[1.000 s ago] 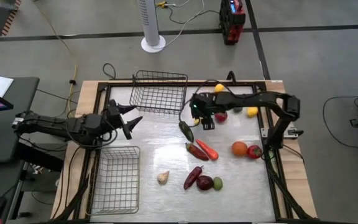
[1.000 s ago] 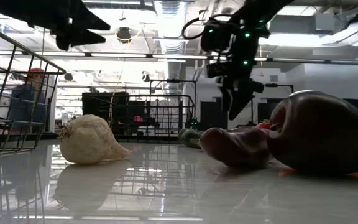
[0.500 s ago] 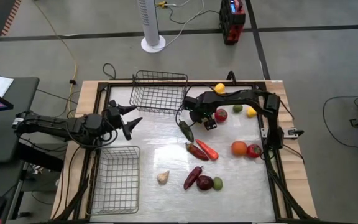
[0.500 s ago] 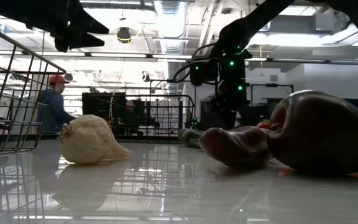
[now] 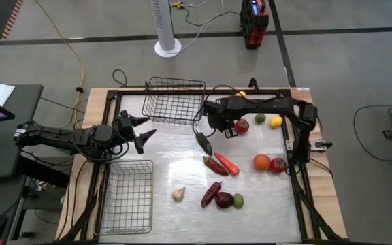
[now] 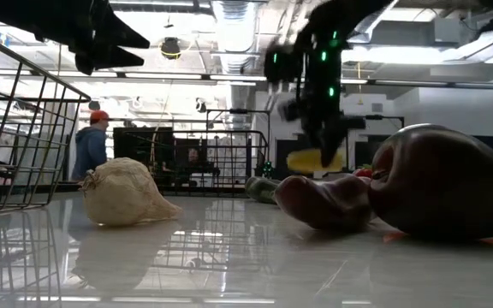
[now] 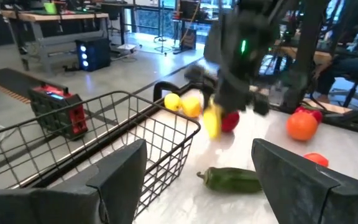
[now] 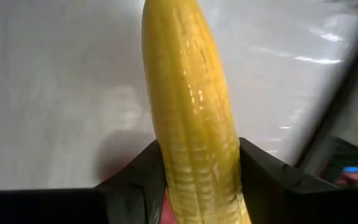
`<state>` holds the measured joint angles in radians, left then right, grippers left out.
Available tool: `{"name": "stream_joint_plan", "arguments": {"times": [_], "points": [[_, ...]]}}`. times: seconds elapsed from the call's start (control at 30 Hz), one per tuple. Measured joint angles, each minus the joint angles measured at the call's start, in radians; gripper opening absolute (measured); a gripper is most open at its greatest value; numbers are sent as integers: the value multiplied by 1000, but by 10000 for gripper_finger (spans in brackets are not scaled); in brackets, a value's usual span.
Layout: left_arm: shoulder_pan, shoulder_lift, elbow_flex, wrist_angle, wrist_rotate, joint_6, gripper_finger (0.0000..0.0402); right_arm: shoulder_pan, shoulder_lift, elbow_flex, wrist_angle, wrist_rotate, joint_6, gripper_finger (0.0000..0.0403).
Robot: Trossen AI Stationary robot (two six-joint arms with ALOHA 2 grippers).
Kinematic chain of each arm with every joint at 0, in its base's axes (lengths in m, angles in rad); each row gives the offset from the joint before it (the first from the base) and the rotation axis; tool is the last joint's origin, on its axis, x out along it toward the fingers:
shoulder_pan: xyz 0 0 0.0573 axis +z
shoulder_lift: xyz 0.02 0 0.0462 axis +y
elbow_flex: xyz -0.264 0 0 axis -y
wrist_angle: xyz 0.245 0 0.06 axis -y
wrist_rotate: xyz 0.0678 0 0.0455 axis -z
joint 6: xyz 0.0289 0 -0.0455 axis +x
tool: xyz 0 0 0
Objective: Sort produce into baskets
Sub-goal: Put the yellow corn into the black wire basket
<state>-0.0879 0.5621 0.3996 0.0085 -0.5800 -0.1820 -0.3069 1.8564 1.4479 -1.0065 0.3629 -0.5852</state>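
My right gripper [image 5: 224, 126] hangs over the far middle of the table, shut on a yellow corn cob [image 8: 191, 106], which also shows in the low view [image 6: 315, 159]. My left gripper [image 5: 139, 131] waits open above the table's left side, between the two wire baskets [image 5: 174, 101] [image 5: 126, 197]. Loose produce lies on the table: a green pepper [image 5: 204, 143], a chilli [image 5: 215, 165], a carrot [image 5: 227, 164], an orange [image 5: 262, 162], tomatoes [image 5: 241, 126] [image 5: 278, 165] and garlic [image 5: 178, 194]. My right gripper pinches the corn cob's two long sides [image 8: 199, 167] between its two fingers [image 8: 135, 177]. The fingers come from above, pointing down, and lie across the cob. The cob hangs roughly level under the fingertips [image 6: 315, 159], lifted clear of the table.
Near the front lie a dark red chilli [image 5: 211, 193], a purple eggplant [image 5: 224, 200] and a lime [image 5: 238, 201]. A lime [image 5: 260, 119] and lemons [image 5: 275, 122] [image 5: 241, 94] sit at the far right. A person [image 6: 90, 145] stands in the room beyond the table.
My right gripper has gone down to the table near the far tomato, shut on the corn cob and come up again with it. The cob now hangs clear of the table. In the room behind, the person has walked to the right.
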Motion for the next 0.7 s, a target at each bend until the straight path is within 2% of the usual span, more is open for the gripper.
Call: {"name": "stream_joint_plan", "arguments": {"times": [0.07,0.23,0.47,0.57,0.7], "points": [[-1,0,0,1,1,-5,279,-9,-34,21,30,42,-7,191],[0,0,0,17,0,-7,279,-27,-51,92,236,92,-26,240],[0,0,0,41,0,-16,279,10,72,221,521,84,-105,251],[0,0,0,42,24,-23,279,28,155,317,529,84,-137,253],[-3,0,0,32,70,-39,279,46,228,450,404,76,-120,254]]}}
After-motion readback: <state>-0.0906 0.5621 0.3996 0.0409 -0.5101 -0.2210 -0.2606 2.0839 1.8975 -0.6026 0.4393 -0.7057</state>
